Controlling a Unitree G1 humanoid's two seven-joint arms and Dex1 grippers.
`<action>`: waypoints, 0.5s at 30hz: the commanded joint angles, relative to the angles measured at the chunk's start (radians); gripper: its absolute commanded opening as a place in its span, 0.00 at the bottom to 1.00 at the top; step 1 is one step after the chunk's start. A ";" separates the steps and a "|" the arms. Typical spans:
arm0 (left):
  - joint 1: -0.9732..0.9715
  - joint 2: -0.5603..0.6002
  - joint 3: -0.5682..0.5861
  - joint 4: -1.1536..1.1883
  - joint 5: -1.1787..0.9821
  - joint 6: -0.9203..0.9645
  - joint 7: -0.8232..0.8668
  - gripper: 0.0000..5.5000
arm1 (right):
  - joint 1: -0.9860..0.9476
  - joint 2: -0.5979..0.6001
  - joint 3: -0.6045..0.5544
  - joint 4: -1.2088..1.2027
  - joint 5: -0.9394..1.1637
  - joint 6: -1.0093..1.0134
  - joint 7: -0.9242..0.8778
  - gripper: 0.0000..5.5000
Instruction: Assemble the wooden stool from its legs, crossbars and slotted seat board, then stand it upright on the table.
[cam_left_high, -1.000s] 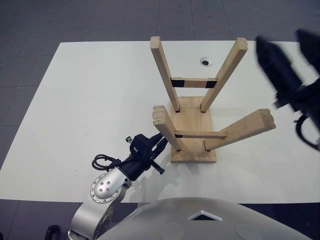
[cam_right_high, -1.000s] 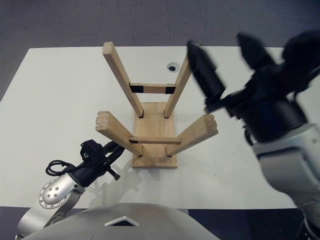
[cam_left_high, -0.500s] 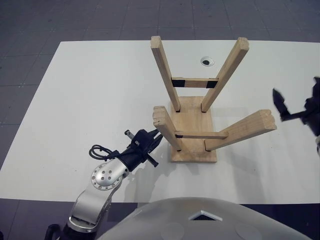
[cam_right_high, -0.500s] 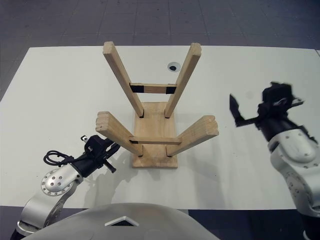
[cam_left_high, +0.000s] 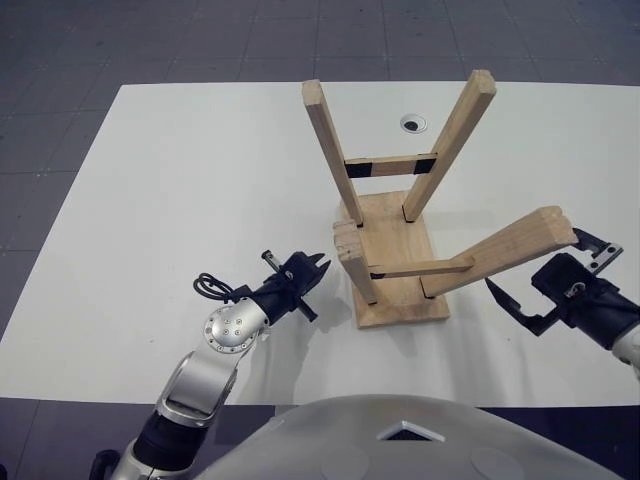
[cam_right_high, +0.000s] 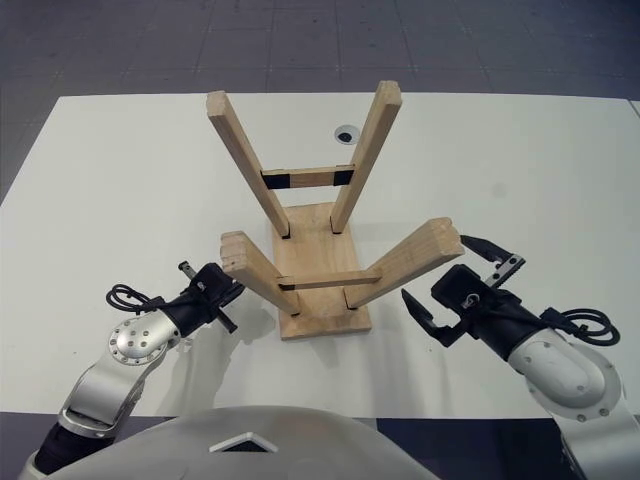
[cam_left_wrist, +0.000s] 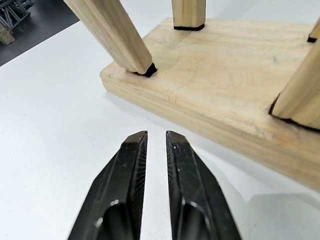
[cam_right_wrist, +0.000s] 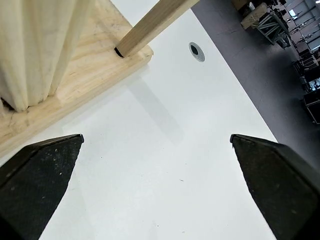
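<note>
Four legs point upward from the wooden stool (cam_right_high: 325, 315), which lies upside down toward the right of the white table (cam_left_high: 180, 180), its seat board (cam_left_high: 395, 240) flat on the surface. The far legs (cam_left_high: 332, 150) rise steeply, tied by the far crossbar (cam_left_high: 390, 165). The near left leg (cam_left_high: 355, 262) and near right leg (cam_left_high: 500, 250) lean well out toward the near side and splay apart, with the near crossbar (cam_left_high: 420, 268) spanning them. The left gripper (cam_left_wrist: 156, 135) hovers low, just beside the middle of the board's left edge, its fingers drawn almost together with only a slit between them and nothing held. The right gripper (cam_right_wrist: 156, 137) sits close to the outer end of the near right leg, fingers spread wide and empty; the leg does not lie between them. Assembly looks essentially done, with the turn onto its feet not yet made. The heavy lean of the near pair suggests those joints may sit loosely in their slots, so a pull on one leg could lift it out or pop the near crossbar free rather than tip the whole stool. A nudge from the nearly closed left fingers could also slide the board across the smooth tabletop, and an uneven lift might let the stool topple toward the near edge.
</note>
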 joint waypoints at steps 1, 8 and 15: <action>0.005 -0.020 -0.054 -0.017 0.025 0.012 0.000 0.13 | 0.096 -0.049 0.049 -0.016 -0.123 -0.028 0.105 1.00; -0.184 0.007 0.022 0.179 0.083 0.035 -0.007 0.13 | 0.088 0.003 0.231 -0.020 -0.271 -0.048 0.167 1.00; -0.186 -0.029 -0.014 0.167 0.099 0.035 -0.017 0.13 | -0.019 0.167 0.406 0.043 -0.350 -0.008 0.115 1.00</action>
